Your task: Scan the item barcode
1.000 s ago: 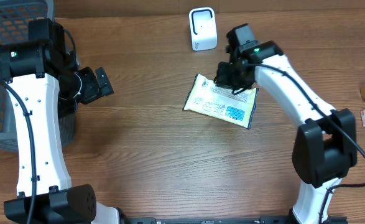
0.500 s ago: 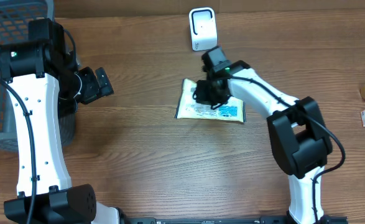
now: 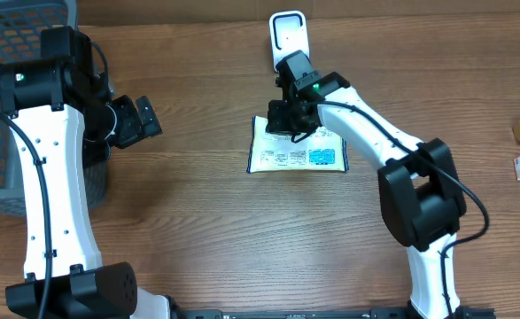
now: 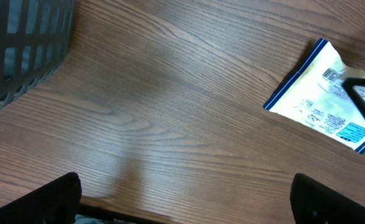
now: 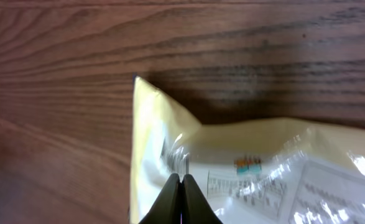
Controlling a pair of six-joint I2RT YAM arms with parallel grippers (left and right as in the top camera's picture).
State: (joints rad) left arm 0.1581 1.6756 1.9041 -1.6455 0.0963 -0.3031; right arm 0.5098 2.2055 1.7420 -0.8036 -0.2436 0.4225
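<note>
Upper centre, overhead: our right gripper (image 3: 290,122), fully closed, pinches the blue-edged packet (image 3: 299,157) by its top edge, just below the white scanner (image 3: 288,34). So thin a pinch may slip. Our left gripper (image 3: 143,120) gapes empty.

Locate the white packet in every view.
Overhead: packet at centre, just below the white scanner.
Left wrist: packet at the right edge.
Right wrist: packet fills the lower right.
Shared landmark: the right gripper pinching its edge.
</note>
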